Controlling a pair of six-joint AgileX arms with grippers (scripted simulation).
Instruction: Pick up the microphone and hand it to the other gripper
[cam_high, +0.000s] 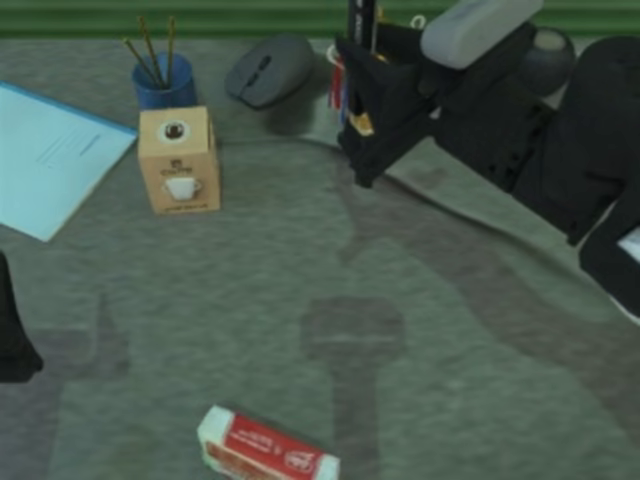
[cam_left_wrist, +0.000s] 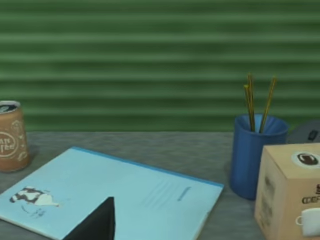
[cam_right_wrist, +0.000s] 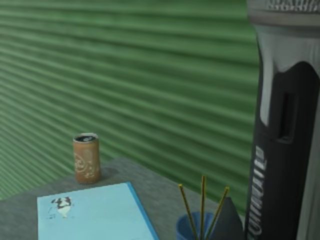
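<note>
Green ribbed wall panels back a grey felt-like table strewn with desk clutter as an AgileX pair works a handover in simulation. At the far right of the table, the right arm's gripper hangs raised above the surface with the microphone in its grasp; its fingers appear closed on the black handle, though their tips cannot be made out. The right wrist view shows the microphone standing close and upright before the lens, black handle below and silver-grey mesh head above, which suggests it is carried clear of the table and presented handle-first for the other arm. From above, only a dark slim part of it shows at the gripper, near the top edge.

The left gripper sits parked at the table's left edge, well apart from the microphone; whether its fingers are open cannot be told.

Around them lie a light blue notebook at the left, a blue cup of pencils, a tan coffee box just in front of it, a grey computer mouse and, near the front edge, a red-and-white carton. A coffee can stands beyond the notebook. By the look of things, the pickup is done and the handover not yet begun.
</note>
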